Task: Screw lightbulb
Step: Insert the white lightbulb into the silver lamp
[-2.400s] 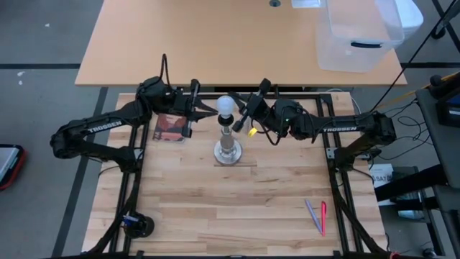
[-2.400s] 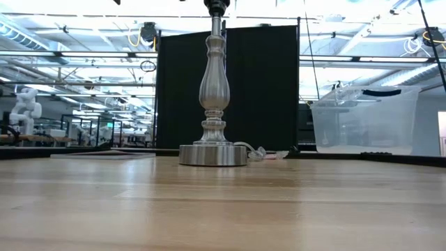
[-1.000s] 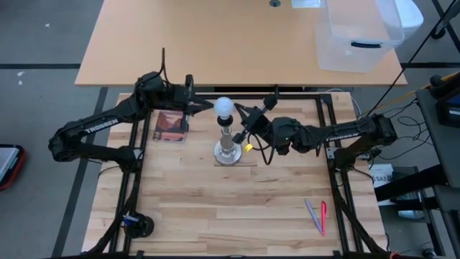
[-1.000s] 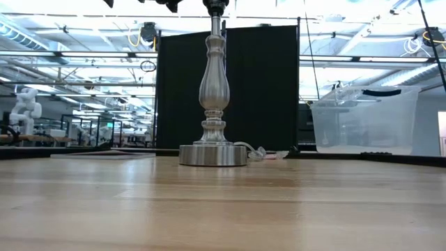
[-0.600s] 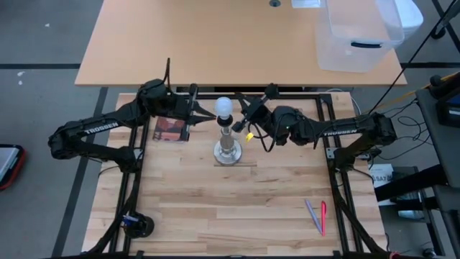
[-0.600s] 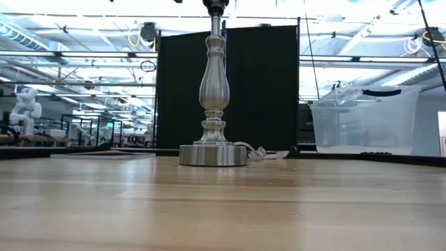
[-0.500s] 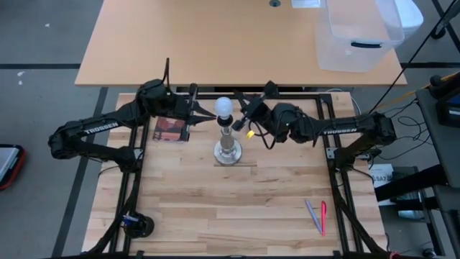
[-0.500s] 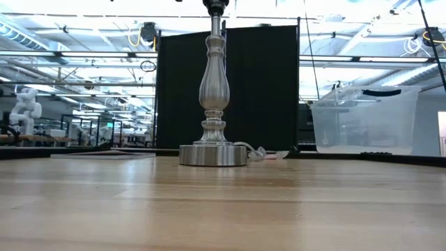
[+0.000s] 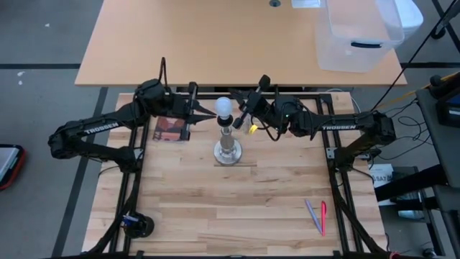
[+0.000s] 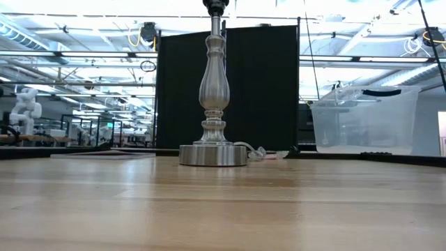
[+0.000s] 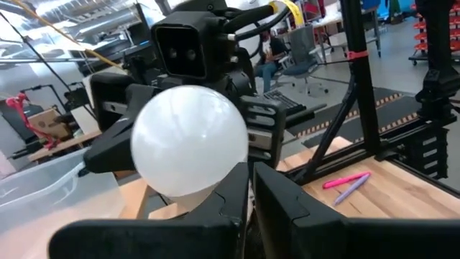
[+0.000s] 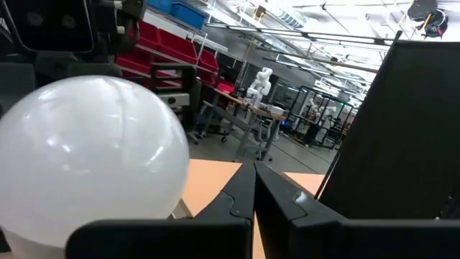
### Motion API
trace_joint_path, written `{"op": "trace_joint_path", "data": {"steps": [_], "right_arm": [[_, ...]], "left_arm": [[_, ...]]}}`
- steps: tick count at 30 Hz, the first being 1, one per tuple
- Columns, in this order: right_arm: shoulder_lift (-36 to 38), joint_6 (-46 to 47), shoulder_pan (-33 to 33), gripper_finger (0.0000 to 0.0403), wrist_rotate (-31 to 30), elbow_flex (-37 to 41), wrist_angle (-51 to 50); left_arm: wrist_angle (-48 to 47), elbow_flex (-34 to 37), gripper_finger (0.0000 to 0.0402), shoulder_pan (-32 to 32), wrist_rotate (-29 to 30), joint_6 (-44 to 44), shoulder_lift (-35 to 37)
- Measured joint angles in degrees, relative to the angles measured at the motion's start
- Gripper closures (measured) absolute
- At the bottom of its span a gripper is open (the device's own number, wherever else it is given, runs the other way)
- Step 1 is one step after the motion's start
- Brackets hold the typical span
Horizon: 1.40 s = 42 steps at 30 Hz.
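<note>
The white lightbulb sits on top of the silver lamp stand, which stands upright on its round base at the middle of the wooden table. My left gripper is shut, level, at the bulb's left side. My right gripper is shut, level, at the bulb's right side. The bulb fills the left wrist view just beside the fingers. It looms likewise in the right wrist view. The low view cuts off the bulb and both grippers. My left gripper lies with the outer side of one shut finger against the round head's lower left side, coming level from the table's left. The bulb stays upright on the stand. My right gripper has the outer side of one shut finger close against the head's right side, level from the table's right; whether it touches, I cannot tell.
A reddish flat box lies under the left arm. Two pens lie at the near right of the table. A clear plastic bin stands on the far tan table. A dark round part sits at the near left corner.
My right gripper has swung toward the table's far edge along the bulb's right side, turning as it went. My left gripper has shifted slightly toward the near edge along the bulb's left side. The bulb and stand have kept their place.
</note>
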<state>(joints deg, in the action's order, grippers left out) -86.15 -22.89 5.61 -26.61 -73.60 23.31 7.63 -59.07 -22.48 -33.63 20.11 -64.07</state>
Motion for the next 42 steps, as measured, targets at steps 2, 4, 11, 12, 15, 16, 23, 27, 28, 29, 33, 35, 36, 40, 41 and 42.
{"op": "trace_joint_path", "data": {"steps": [2,4,11,12,15,16,23,27,28,29,33,35,36,40,41,42], "right_arm": [[0.0,0.2,0.0,0.0403,0.2,0.0,-0.2],[0.0,0.2,-0.2,0.0403,0.2,0.0,-0.5],[0.0,1.2,-1.5,0.0403,-0.1,0.0,-2.5],[0.0,1.2,-1.8,0.0403,-0.4,0.0,-2.5],[0.0,1.1,-2.6,0.0403,-0.9,0.0,-2.4],[0.0,1.1,-2.9,0.0403,-1.1,0.0,-2.4],[0.0,0.8,-4.9,0.0403,-4.9,-0.1,-2.6],[0.0,0.8,-5.8,0.0403,-5.6,-0.1,-2.6],[0.0,1.0,-6.1,0.0403,-6.4,-0.1,-2.6],[0.0,1.0,-6.4,0.0403,-7.6,-0.1,-2.9],[0.0,1.1,-7.5,0.0403,-10.7,-0.1,-3.5],[0.0,0.9,-8.1,0.0403,-12.2,-0.1,-3.5],[0.0,0.7,-8.3,0.0403,-13.3,-0.1,-3.5],[0.0,-0.8,-9.6,0.0403,-18.0,-0.1,-3.6],[0.0,-1.1,-9.9,0.0403,-18.4,-0.1,-3.6],[0.0,-1.4,-10.0,0.0403,-18.4,-0.1,-3.5]], "left_arm": [[0.2,0.0,0.0372,0.0,0.0,0.0,0.0],[0.2,0.0,0.0372,-0.3,0.1,0.0,0.0],[0.2,0.0,0.0372,-2.0,0.3,0.0,0.0],[0.2,0.0,0.0372,-2.2,0.2,-0.1,0.0],[0.2,0.0,0.0372,-2.7,0.2,-0.1,0.0],[0.2,0.0,0.0372,-2.7,0.2,-0.1,0.0],[0.6,0.0,0.0372,-2.8,0.3,-0.1,-0.3],[0.9,0.0,0.0372,-2.8,1.2,-0.2,-1.3],[0.9,0.0,0.0372,-2.8,1.9,-0.3,-1.6],[1.1,0.0,0.0372,-2.8,2.1,-0.3,-2.0],[1.8,0.0,0.0372,-3.2,2.4,-0.3,-3.3],[2.0,0.0,0.0372,-3.8,3.2,-0.3,-3.9],[1.8,0.0,0.0372,-4.3,3.5,-0.3,-3.9],[0.6,0.0,0.0372,-6.1,2.0,-0.4,-3.1],[0.1,0.0,0.0372,-6.3,1.4,-0.4,-2.6],[-0.1,0.0,0.0372,-6.5,0.8,-0.4,-2.0]]}}
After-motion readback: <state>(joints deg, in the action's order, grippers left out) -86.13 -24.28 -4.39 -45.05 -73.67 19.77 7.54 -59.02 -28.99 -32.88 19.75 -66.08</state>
